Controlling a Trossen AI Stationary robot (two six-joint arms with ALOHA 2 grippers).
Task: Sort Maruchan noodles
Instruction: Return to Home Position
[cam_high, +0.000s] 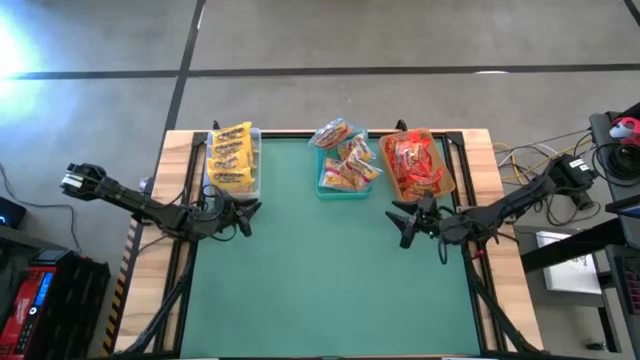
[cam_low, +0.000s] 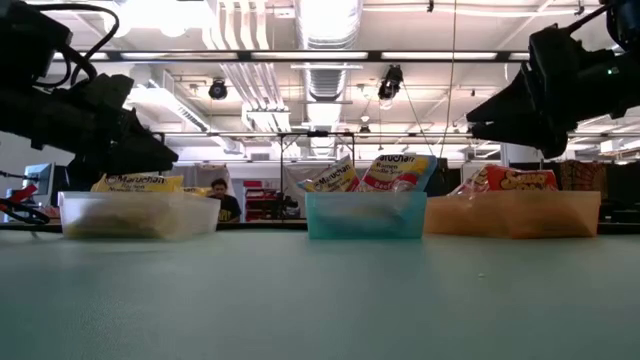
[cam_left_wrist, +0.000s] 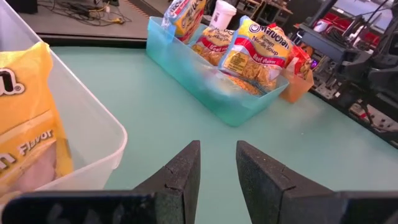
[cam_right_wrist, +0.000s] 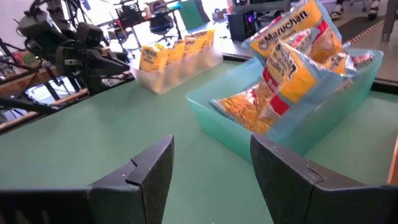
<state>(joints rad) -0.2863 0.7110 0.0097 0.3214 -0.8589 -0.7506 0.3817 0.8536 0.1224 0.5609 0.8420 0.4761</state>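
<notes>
Along the far edge of the green table (cam_high: 330, 290) the crinkly Maruchan noodle packets (cam_high: 346, 160) lie sorted: yellow in the clear plastic bin (cam_high: 256, 165), multicoloured in the teal bin (cam_high: 340, 194), red in the tan bin (cam_high: 451, 178). Just short of the outer two hover the left gripper (cam_high: 249, 217) and right gripper (cam_high: 398, 225), fingers parted, seemingly empty.

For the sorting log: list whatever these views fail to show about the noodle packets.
Packet counts: high view, yellow packets, multicoloured packets and red packets overlap; low view, bin walls hide lower ones.
Tan bin: left wrist view, mostly behind the teal bin.
Flavour print on red packets: high view, too small.
</notes>
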